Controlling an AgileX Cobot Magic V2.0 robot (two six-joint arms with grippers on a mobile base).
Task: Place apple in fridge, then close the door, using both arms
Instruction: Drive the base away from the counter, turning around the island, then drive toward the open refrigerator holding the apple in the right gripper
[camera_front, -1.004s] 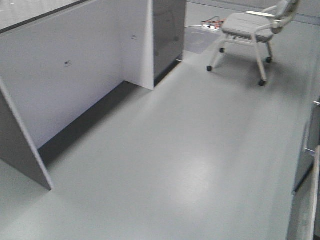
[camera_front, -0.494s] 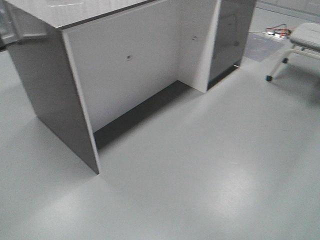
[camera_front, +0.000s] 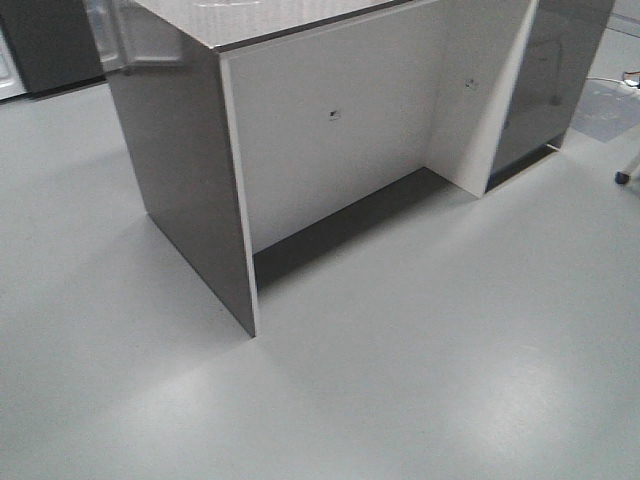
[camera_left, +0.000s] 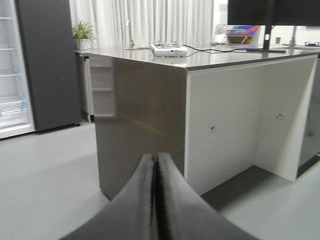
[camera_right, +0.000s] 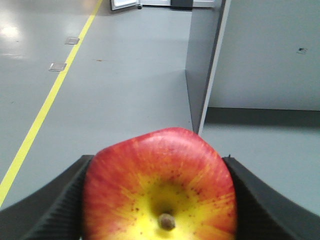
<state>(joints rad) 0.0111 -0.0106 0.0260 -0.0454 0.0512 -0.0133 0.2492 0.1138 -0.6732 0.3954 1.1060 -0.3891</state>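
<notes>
The red and yellow apple (camera_right: 160, 190) fills the bottom of the right wrist view, stem dimple facing the camera. My right gripper (camera_right: 159, 200) is shut on it, one black ribbed finger (camera_right: 60, 205) on each side. My left gripper (camera_left: 155, 167) is shut with nothing between its fingers and points at the counter's dark end. In the left wrist view the fridge (camera_left: 47, 65) stands far left, dark grey, with its white shelved inside (camera_left: 10, 75) showing, so it is open. I cannot pick out the door for sure. The front view shows neither arm.
A counter island (camera_front: 180, 150) with a dark end panel and a white recessed front stands close ahead. A remote and cables (camera_left: 169, 48) lie on its top. A yellow floor line (camera_right: 45, 110) runs along the left of the right wrist view. A chair castor (camera_front: 622, 178) shows at far right.
The front view has swung left. The counter has slid right across the frame, its dark end panel now sits left of centre, and the chair has nearly left the view.
</notes>
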